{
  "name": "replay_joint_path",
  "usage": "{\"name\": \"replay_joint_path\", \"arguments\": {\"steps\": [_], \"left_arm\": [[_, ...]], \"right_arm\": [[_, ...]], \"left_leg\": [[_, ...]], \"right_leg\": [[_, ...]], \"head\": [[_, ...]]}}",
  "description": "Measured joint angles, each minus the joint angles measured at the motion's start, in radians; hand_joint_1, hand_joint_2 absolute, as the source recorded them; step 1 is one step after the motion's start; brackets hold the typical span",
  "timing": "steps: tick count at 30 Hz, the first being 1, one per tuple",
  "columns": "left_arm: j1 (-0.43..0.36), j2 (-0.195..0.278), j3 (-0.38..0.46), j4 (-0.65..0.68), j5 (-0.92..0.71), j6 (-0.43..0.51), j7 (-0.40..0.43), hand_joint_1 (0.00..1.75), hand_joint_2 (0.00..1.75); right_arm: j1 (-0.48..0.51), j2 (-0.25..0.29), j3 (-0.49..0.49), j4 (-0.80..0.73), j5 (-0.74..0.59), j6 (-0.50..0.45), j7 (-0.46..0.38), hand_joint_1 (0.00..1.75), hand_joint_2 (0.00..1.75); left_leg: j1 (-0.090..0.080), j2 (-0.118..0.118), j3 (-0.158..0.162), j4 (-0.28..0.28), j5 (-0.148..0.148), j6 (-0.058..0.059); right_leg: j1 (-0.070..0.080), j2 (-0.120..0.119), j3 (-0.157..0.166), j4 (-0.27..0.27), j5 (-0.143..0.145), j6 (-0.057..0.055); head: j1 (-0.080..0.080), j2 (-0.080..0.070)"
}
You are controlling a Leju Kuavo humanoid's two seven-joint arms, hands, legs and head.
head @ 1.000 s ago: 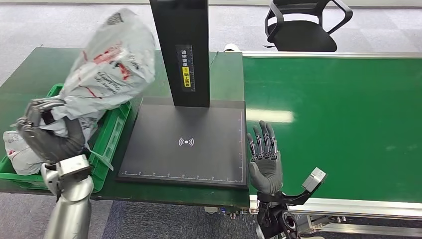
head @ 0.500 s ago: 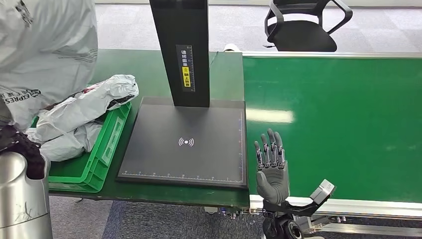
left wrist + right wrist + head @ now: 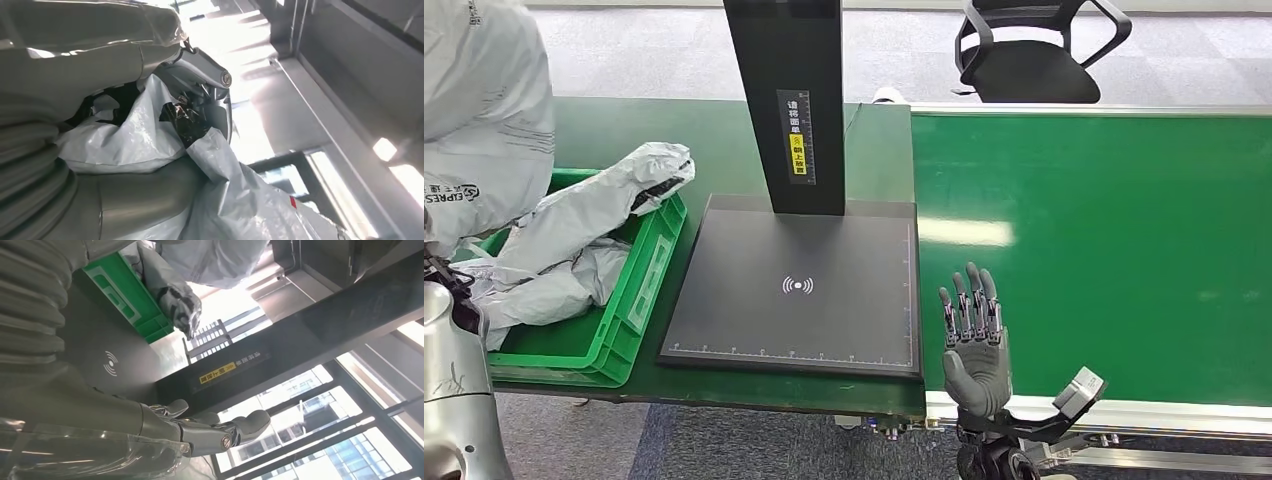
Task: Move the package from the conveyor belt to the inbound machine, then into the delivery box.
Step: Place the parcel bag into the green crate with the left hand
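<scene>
Lifted higher since a second ago, the grey plastic package [image 3: 479,120] now hangs at ten o'clock, above the green crate [image 3: 639,290], its upper part cut off by the frame edge. Crinkled, glossy film bunches around the left hand [image 3: 185,120] in the wrist view; dark fingers [image 3: 187,125] are clamped into the folds, though most of the hand is buried under the bag. Two more crumpled grey mailers [image 3: 584,225] slump in the ribbed crate, one draped over its rim. Beside it lies the flat matte-black scanner plate [image 3: 799,285] with its upright black post [image 3: 789,100]. At five o'clock, the right hand [image 3: 972,335] stands upright, palm flat, fingers straight and slightly apart, holding nothing, just by the smooth green conveyor belt [image 3: 1104,240].
</scene>
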Motion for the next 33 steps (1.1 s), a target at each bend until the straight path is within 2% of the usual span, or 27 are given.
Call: {"name": "replay_joint_path", "arguments": {"steps": [6, 12, 15, 16, 19, 20, 26, 33], "left_arm": [[0.007, -0.016, 0.052, 0.069, -0.065, 0.04, -0.024, 1.47, 1.75], [0.026, -0.022, 0.085, 0.089, -0.067, 0.026, -0.028, 1.47, 1.75], [0.028, -0.022, 0.09, 0.092, -0.056, 0.009, -0.028, 1.42, 1.75], [0.032, -0.022, 0.091, 0.092, -0.049, 0.0, -0.029, 1.33, 1.75], [0.063, -0.026, 0.09, 0.074, -0.016, -0.031, -0.037, 0.28, 1.75], [0.079, -0.029, 0.087, 0.062, -0.006, -0.041, -0.039, 0.0, 1.75], [0.176, -0.063, 0.043, -0.037, 0.006, -0.072, -0.042, 0.0, 1.75], [0.233, -0.092, -0.016, -0.128, -0.014, -0.072, -0.039, 0.0, 1.75]], "right_arm": [[0.01, 0.0, -0.001, -0.003, 0.001, 0.0, 0.0, 0.0, 1.75], [0.012, 0.0, -0.002, -0.004, 0.001, 0.0, 0.0, 0.0, 1.75], [0.014, 0.0, -0.002, -0.006, 0.0, 0.0, 0.0, 0.0, 1.75], [0.015, 0.0, -0.002, -0.006, 0.0, 0.0, 0.0, 0.0, 1.75], [0.019, 0.0, -0.003, -0.006, -0.002, 0.0, -0.002, 0.0, 1.75], [0.02, -0.001, -0.003, -0.006, -0.002, 0.0, -0.003, 0.0, 1.75], [0.023, -0.002, -0.006, -0.006, -0.003, -0.001, -0.016, 0.0, 1.75], [0.023, -0.002, -0.011, -0.006, -0.003, -0.001, -0.019, 0.0, 1.75]], "left_leg": [[0.0, 0.0, 0.0, 0.0, 0.0, 0.0], [0.0, 0.0, 0.0, 0.0, 0.0, 0.0], [0.0, 0.0, 0.0, 0.0, 0.0, 0.0], [0.0, 0.0, 0.0, 0.0, 0.0, 0.0], [0.0, 0.0, 0.0, 0.0, 0.0, 0.0], [0.0, 0.0, 0.0, 0.0, 0.0, 0.0], [0.0, 0.0, 0.0, 0.0, -0.001, -0.001], [0.0, 0.0, 0.0, 0.0, -0.001, -0.001]], "right_leg": [[0.0, 0.0, 0.0, 0.0, 0.0, 0.0], [0.0, 0.0, 0.0, 0.0, 0.0, 0.0], [0.0, 0.0, 0.0, 0.0, 0.0, 0.0], [0.0, 0.0, 0.0, 0.0, 0.0, 0.0], [0.0, 0.0, 0.0, 0.0, 0.0, 0.0], [0.0, 0.0, 0.0, 0.0, 0.0, 0.0], [0.0, 0.0, 0.0, 0.0, 0.0, 0.0], [0.0, 0.0, 0.0, 0.0, 0.0, 0.0]], "head": [[0.0, 0.0], [0.0, 0.0], [0.0, 0.0], [0.0, 0.0], [0.0, 0.0], [0.0, 0.0], [0.0, 0.0], [0.0, 0.0]]}}
